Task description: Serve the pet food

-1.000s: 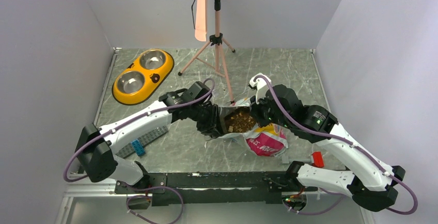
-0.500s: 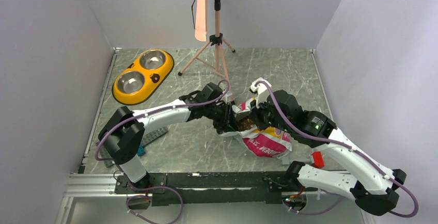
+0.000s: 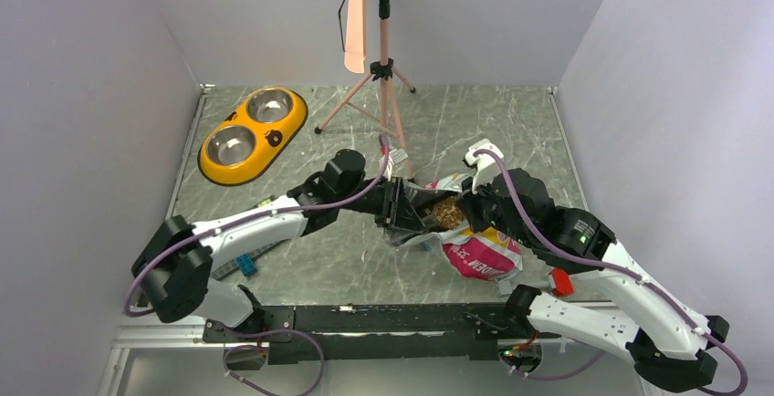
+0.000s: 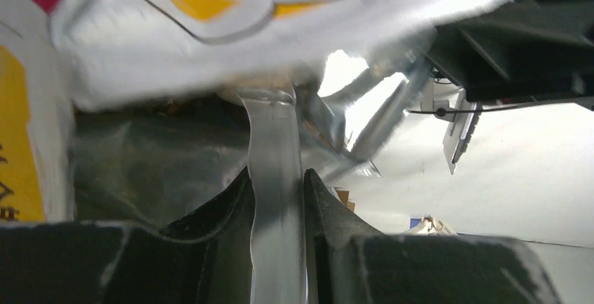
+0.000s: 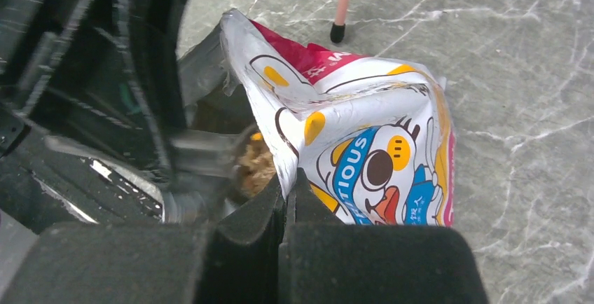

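The pet food (image 3: 446,213) is a heap of brown kibble inside the open mouth of a white, yellow and pink cartoon-printed bag (image 3: 480,255) lying mid-table. The pet food (image 5: 256,168) also shows in the right wrist view, just left of the bag's (image 5: 364,129) torn rim. My right gripper (image 5: 288,178) is shut on that rim. My left gripper (image 4: 277,178) is shut on the clear plastic handle of a scoop (image 4: 273,136) that runs up into the bag (image 4: 210,38); the scoop's bowl is hidden inside. From above, the left gripper (image 3: 394,206) sits at the bag's left opening and the right gripper (image 3: 467,206) at its right.
A yellow double dish (image 3: 270,137) with two steel bowls stands at the back left. A pink tripod (image 3: 384,95) stands behind the bag, one foot (image 5: 337,33) close to it. A grey ridged strip (image 3: 269,243) with a blue block (image 3: 245,264) lies front left. A red item (image 3: 560,281) is front right.
The left arm has stretched rightward, carrying the scoop further into the bag. The bag's mouth and the right gripper have shifted a little to the right.
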Available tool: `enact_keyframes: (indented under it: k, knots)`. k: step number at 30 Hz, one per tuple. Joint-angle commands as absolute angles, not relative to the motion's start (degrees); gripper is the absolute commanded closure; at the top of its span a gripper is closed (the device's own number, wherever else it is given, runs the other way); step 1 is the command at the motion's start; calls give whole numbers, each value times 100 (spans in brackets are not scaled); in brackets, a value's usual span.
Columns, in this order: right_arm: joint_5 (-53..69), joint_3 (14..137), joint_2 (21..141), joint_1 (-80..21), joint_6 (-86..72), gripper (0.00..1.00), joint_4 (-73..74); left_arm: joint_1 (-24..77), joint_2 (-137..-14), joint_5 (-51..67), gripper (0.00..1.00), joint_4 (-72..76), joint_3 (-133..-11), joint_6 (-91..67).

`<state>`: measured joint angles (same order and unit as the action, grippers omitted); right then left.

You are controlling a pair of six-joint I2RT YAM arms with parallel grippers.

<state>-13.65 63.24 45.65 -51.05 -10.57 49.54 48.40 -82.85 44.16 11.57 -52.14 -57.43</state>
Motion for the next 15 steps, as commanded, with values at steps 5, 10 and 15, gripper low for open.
enact_keyframes:
  k: [5,10,15]
  knots:
    - [-1954,6563,4333,-5138,-1072,100,4659,4795,-7095,4577,100,1105,-4878,-5514]
    - [-2132,6605,4328,-5133,-1157,100,4684,4660,-6834,4245,100,526,-4790,-5675]
    - [-2101,6715,4493,-5139,-1233,100,4788,4511,-6939,3938,100,-483,-5066,-6049]
